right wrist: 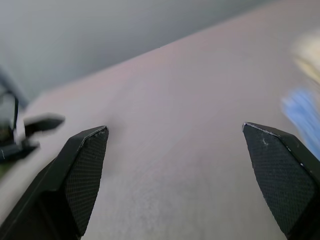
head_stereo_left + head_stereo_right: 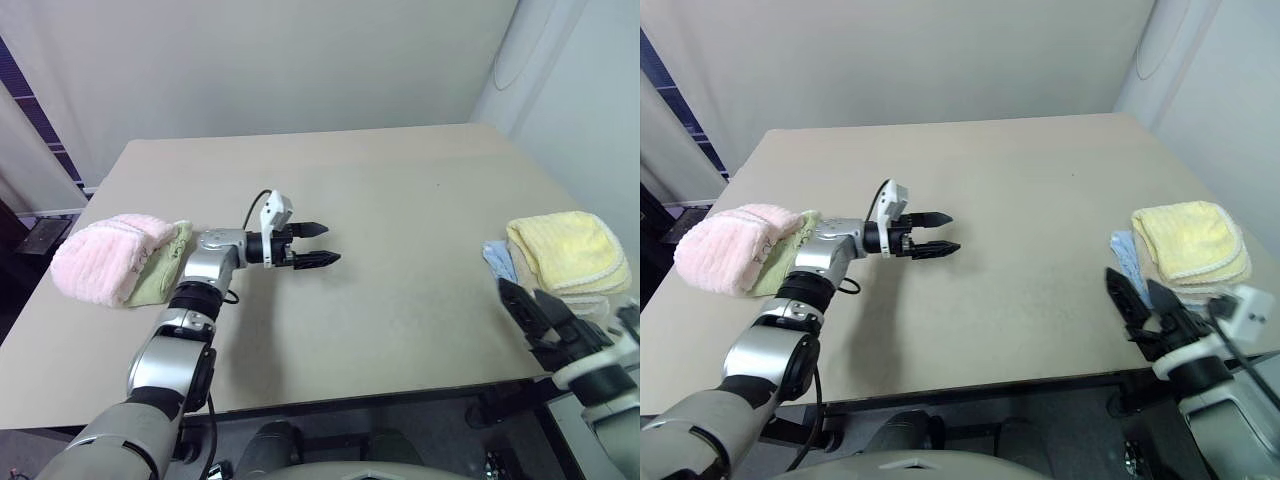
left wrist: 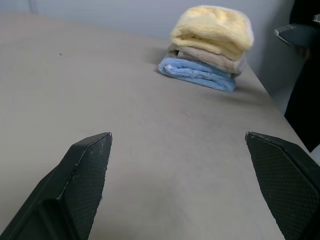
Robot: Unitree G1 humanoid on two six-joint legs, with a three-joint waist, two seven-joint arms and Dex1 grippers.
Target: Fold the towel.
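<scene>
Though folded, towel (image 2: 567, 252) lengthwise sideways

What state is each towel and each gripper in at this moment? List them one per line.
yellow towel: folded, top of the stack
beige towel: folded, mid-stack
blue towel: folded, bottom
pink towel: folded, on green towel
green towel: folded
left gripper: open, empty
right gripper: open, empty
</scene>
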